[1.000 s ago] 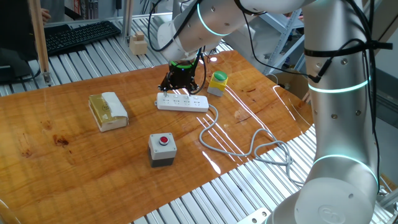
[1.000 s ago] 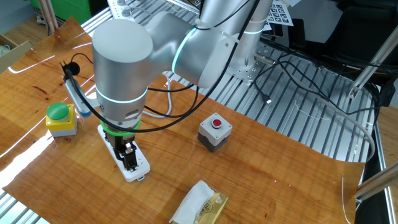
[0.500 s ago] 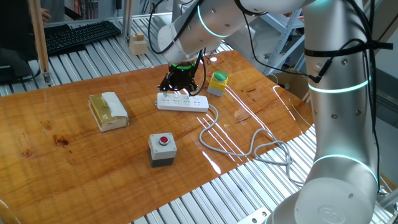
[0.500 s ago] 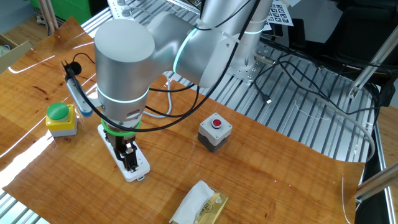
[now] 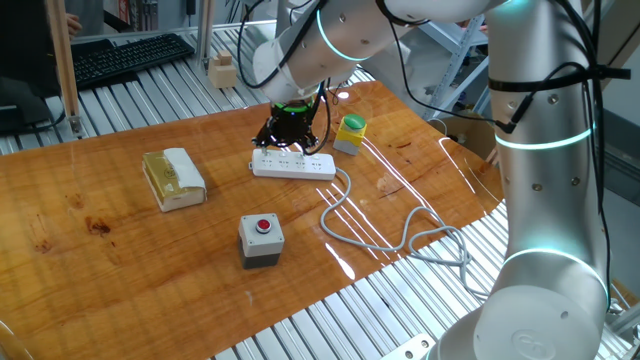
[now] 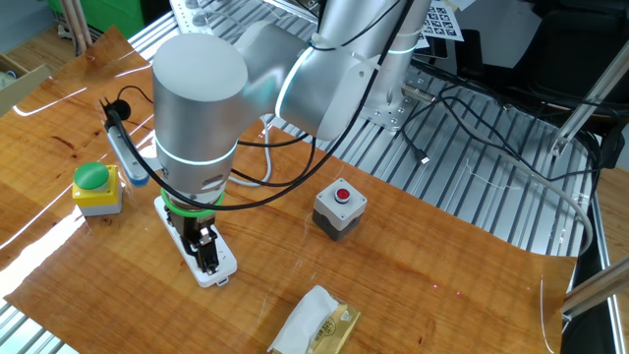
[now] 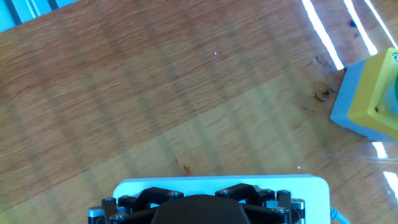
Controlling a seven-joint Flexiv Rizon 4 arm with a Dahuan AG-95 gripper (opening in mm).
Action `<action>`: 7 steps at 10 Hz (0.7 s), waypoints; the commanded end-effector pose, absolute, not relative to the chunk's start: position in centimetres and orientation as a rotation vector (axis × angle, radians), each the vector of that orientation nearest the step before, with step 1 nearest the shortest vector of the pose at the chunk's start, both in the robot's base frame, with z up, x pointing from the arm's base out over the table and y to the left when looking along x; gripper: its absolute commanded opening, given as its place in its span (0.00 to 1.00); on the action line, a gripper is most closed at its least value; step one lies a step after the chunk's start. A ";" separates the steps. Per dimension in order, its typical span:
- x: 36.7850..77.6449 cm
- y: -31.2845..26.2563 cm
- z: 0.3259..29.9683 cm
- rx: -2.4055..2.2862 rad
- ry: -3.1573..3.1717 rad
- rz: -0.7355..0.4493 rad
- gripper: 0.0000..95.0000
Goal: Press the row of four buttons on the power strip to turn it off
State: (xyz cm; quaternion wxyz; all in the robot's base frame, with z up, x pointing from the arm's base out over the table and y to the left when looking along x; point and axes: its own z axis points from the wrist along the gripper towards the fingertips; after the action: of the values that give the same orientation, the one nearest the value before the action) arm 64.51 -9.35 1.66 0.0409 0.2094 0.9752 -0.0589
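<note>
Fingers (image 6: 208, 254) spread wide, holding nothing, pointing straight down | long flat white plastic power strip (image 5: 293, 165) right under the tips, touching or just hovering, can't tell | row of four tiny buttons hidden below them | guessing we're mid-press, no clue how many are already off
</note>
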 end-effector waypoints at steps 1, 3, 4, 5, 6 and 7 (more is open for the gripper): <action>64.5 -9.1 2.0 0.657 3.006 -0.186 1.00; 64.5 -9.1 2.4 0.676 3.034 -0.191 1.00; 64.4 -9.1 3.0 0.777 3.061 -0.181 1.00; 64.3 -9.0 3.6 0.831 3.072 -0.162 1.00; 64.3 -8.8 4.3 0.923 3.068 -0.152 1.00; 64.2 -8.5 5.0 1.161 3.020 -0.104 1.00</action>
State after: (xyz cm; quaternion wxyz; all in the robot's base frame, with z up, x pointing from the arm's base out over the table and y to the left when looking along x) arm 64.31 -8.79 4.18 -0.0342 0.2755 0.9593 -0.0515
